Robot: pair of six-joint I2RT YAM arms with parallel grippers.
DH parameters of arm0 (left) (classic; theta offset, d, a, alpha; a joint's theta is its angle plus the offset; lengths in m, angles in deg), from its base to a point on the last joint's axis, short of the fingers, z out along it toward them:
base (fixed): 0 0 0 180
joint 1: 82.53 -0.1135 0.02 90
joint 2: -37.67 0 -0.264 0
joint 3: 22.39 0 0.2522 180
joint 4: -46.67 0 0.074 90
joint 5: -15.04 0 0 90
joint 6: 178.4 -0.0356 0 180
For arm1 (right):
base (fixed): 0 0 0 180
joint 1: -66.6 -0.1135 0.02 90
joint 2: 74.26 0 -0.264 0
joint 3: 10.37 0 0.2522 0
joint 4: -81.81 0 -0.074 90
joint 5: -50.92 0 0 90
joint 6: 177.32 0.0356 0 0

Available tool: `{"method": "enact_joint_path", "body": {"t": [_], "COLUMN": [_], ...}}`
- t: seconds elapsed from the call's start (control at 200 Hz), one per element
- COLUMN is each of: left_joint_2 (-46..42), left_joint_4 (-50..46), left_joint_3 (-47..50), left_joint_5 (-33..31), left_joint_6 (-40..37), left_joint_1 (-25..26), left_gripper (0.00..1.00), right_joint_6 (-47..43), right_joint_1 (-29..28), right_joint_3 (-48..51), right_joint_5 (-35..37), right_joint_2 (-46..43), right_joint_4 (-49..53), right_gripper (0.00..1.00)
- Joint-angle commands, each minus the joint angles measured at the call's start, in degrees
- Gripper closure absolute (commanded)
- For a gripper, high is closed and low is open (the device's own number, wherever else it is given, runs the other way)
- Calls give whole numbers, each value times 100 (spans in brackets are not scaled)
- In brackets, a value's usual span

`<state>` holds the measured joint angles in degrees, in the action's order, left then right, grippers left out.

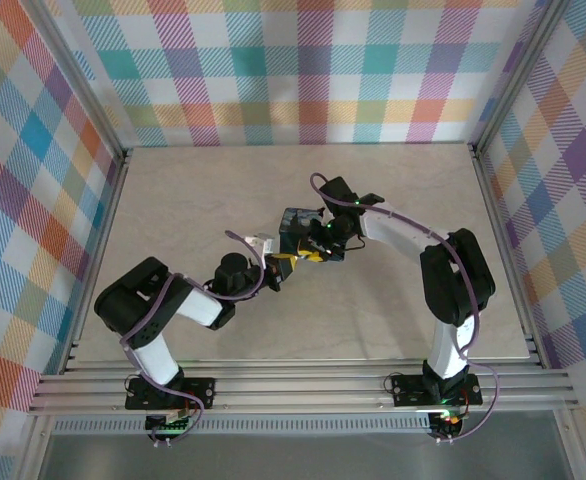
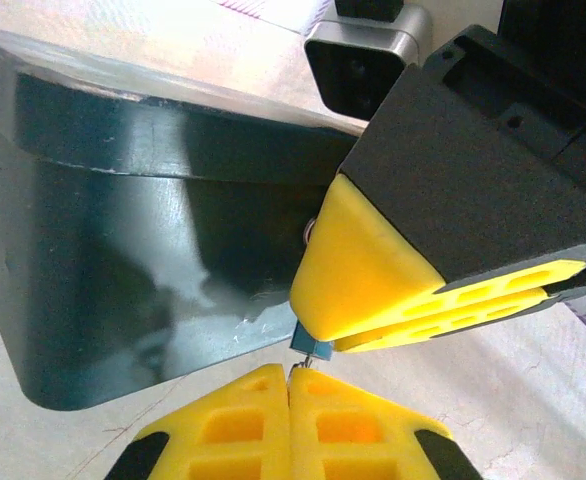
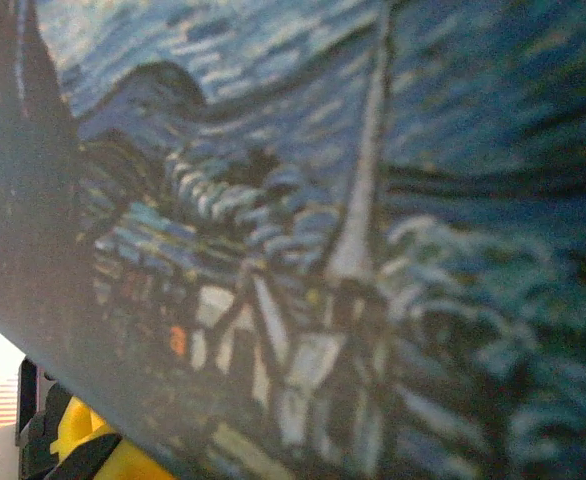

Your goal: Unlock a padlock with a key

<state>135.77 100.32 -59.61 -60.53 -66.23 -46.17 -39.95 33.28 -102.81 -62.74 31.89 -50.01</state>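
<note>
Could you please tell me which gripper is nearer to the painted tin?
Right. The right gripper lies close against the side of the tin; the left gripper, shut, sits just off that side.

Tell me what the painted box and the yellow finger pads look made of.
Painted box: likely thin metal, a tin, with a glossy printed coat; its dark side mirrors light and its edges are rounded. Yellow finger pads: matte moulded or printed plastic, perhaps rubbery; they show little shine and have cut-out cells.
</note>
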Motion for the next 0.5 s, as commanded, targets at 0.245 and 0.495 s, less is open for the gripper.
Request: {"method": "enact_joint_path", "body": {"t": [0.245, 0.495], "left_joint_2": [-489, -837], "left_joint_4": [-9, 158], "left_joint_3": [141, 463], "left_joint_5": [-132, -123], "left_joint_6": [-35, 293], "left_joint_1": [73, -200], "left_gripper": [100, 100], "right_joint_6": [402, 609], "right_joint_1": [-11, 231], "right_joint_3": [159, 306], "right_joint_5": [-1116, -1574], "right_joint_2": [-124, -164], "right_joint_4": [-625, -753], "right_gripper": [100, 100]}}
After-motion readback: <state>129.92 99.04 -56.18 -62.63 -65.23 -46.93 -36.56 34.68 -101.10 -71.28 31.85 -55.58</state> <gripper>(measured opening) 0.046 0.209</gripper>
